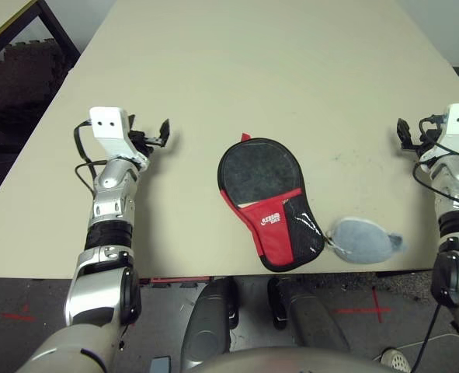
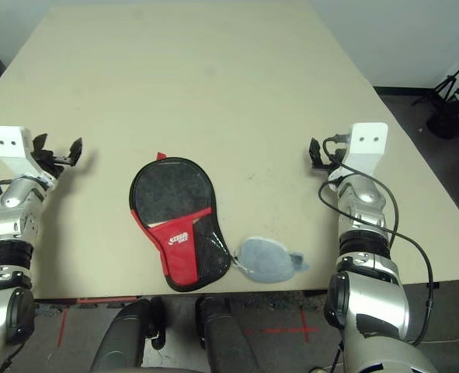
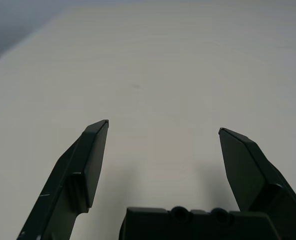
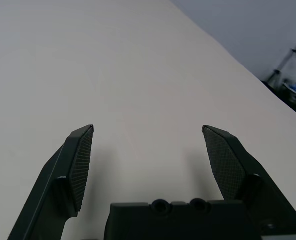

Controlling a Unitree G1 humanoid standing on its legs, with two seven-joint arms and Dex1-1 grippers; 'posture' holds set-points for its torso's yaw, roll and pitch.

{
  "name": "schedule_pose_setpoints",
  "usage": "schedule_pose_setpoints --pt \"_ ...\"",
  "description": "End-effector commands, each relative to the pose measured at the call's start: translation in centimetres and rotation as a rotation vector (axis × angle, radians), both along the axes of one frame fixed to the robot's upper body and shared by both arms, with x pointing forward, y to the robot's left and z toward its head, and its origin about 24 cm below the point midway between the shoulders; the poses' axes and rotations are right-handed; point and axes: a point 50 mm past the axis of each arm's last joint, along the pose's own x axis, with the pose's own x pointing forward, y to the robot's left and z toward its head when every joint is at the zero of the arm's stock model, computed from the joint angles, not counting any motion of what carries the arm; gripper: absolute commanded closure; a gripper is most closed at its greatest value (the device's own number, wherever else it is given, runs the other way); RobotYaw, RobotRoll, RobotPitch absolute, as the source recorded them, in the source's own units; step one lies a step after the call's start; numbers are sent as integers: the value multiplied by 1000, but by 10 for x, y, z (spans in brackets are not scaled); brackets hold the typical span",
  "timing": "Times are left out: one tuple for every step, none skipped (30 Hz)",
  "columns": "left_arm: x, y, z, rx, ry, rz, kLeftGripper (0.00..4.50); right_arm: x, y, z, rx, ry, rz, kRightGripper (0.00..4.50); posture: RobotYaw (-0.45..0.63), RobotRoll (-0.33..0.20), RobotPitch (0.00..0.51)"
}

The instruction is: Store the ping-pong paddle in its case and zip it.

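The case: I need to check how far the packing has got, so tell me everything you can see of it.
The case is a paddle-shaped fabric cover, black-edged, with a red panel bearing a white logo and a mesh pocket on its narrow end. It lies flat near the table's front edge, round end away from the robot. The ping-pong paddle sits inside, its black face and a bit of light wood exposed, so the cover looks unzipped. A small red tab pokes out at the far end. A grey pouch lies against its narrow end. Neither tool touches it.
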Motion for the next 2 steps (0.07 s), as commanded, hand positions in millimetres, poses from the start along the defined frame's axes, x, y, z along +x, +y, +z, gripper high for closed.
schedule_pose_setpoints --pt "-7 11 -12 18 28 66 0 -14 -11 -23 13 65 -55 21 -81 0 183" --pt "-7 10 -14 18 29 65 0 -16 -13 -25 13 68 -60 21 -85 0 178"
